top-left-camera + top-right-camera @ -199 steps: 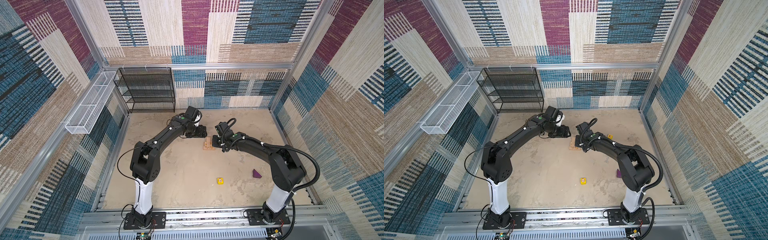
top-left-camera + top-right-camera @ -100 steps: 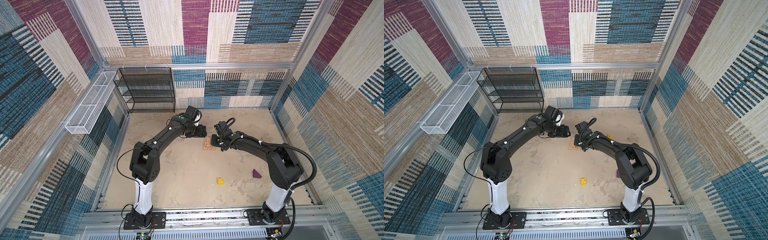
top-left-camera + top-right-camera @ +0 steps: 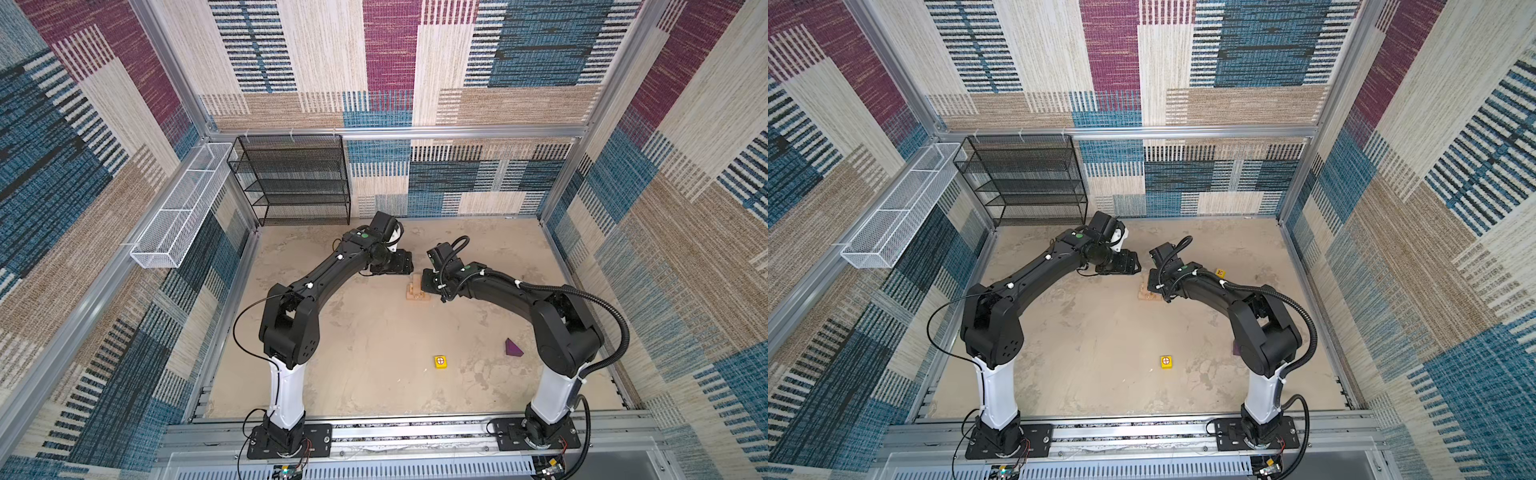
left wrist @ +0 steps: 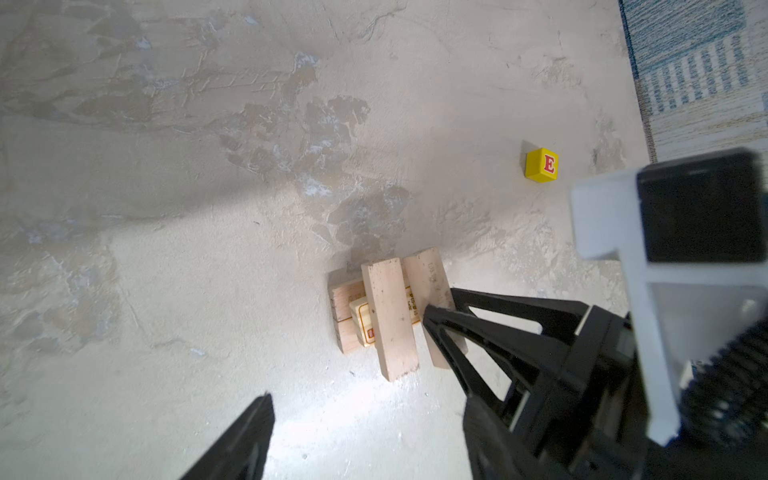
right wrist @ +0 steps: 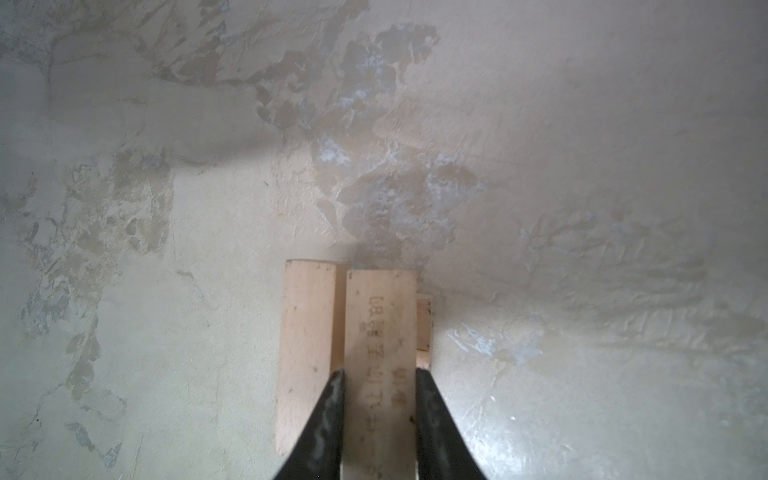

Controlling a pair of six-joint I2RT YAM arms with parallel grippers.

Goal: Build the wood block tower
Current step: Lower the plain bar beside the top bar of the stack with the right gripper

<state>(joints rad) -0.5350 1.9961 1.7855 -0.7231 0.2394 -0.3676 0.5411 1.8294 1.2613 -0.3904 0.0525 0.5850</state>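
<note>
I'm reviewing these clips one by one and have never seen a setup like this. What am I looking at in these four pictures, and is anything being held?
Two black robot arms stand at the near edge of a sandy table, inside patterned walls. Two pictures look down from overhead, side by side, and show nearly the same scene. The other two come from a camera on each arm's wrist, looking along its pincer. The right pincer is closed on a printed plank, which lies alongside another on a low stack of planks. The left pincer is open and empty, near the stack. Loose on the table are a yellow cube marked E, another yellow cube and a purple wedge.
</note>
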